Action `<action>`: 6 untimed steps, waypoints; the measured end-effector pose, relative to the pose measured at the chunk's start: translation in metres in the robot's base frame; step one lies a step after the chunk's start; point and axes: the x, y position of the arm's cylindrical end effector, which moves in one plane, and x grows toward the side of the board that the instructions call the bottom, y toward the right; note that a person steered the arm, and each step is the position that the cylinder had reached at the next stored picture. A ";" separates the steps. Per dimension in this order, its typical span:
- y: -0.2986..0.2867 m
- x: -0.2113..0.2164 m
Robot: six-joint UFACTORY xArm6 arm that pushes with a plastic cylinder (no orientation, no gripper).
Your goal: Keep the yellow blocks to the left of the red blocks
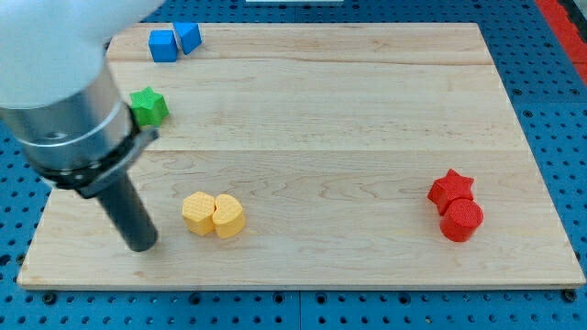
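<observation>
Two yellow blocks sit touching at the view's lower left: a yellow hexagon [197,214] and a yellow heart [228,216] just right of it. Two red blocks sit touching at the view's lower right: a red star [450,190] and a red cylinder [461,220] just below it. My tip [141,244] rests on the board left of the yellow hexagon, a short gap apart from it.
A green star [148,107] sits at the view's upper left, partly behind the arm's grey body [64,110]. Two blue blocks, a cube [163,45] and a wedge-like one [188,37], touch near the top left edge. The wooden board [321,110] lies on a blue perforated table.
</observation>
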 end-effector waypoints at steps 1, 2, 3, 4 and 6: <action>-0.020 -0.006; -0.023 -0.016; 0.001 -0.027; -0.004 -0.037; 0.081 -0.030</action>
